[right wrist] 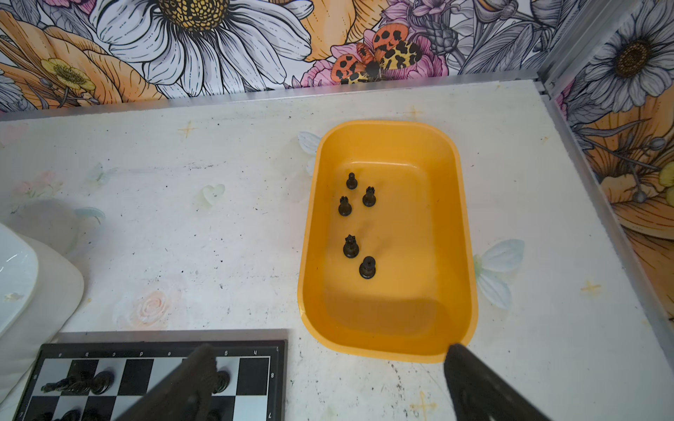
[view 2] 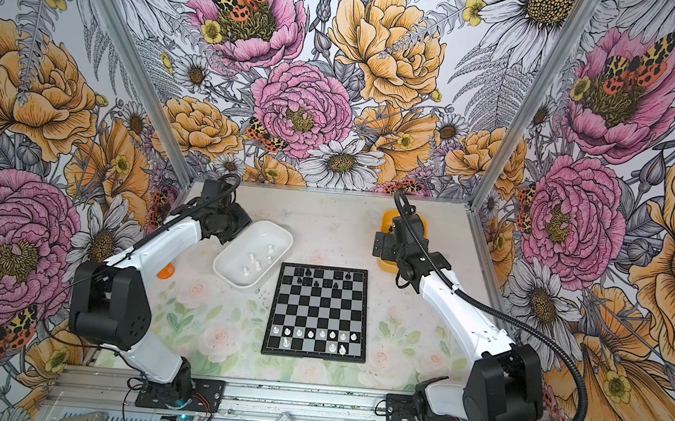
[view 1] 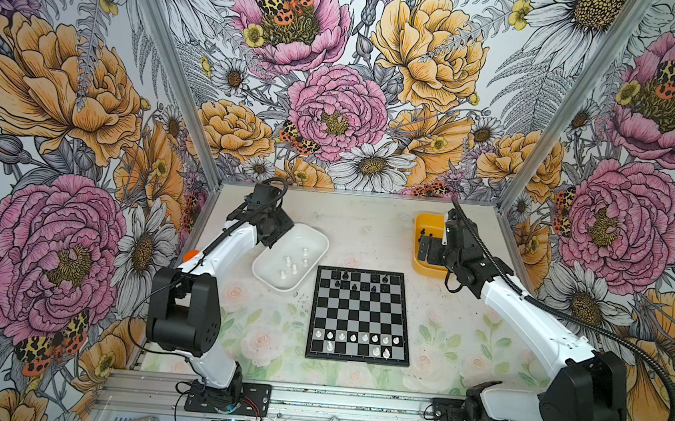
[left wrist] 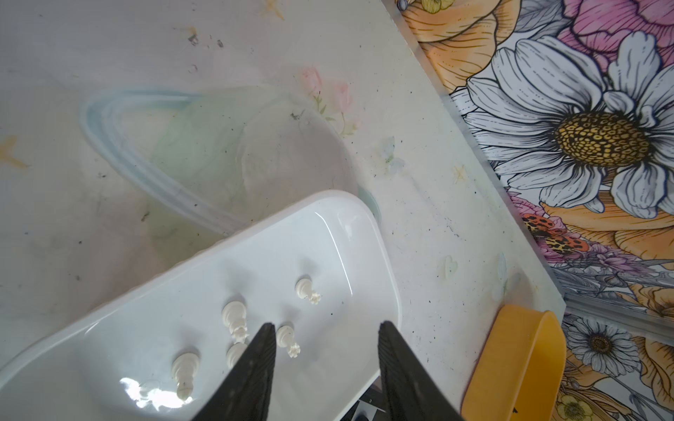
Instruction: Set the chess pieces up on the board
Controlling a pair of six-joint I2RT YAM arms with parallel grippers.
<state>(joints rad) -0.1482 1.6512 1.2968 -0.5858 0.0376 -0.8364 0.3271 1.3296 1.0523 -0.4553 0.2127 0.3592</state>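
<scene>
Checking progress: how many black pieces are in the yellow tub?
5 black pieces, all upright in the yellow tub: three grouped, two paired apart from them. None seems hidden.

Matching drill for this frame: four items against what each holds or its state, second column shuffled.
Column A
1. white tub
2. yellow tub
3. board
4. left pincer

Column B
a. loose black pieces inside
b. jaws apart, nothing between them
c. loose white pieces inside
d. both colours stand on it, at opposite ends

Pairs: 1-c, 2-a, 3-d, 4-b
</scene>
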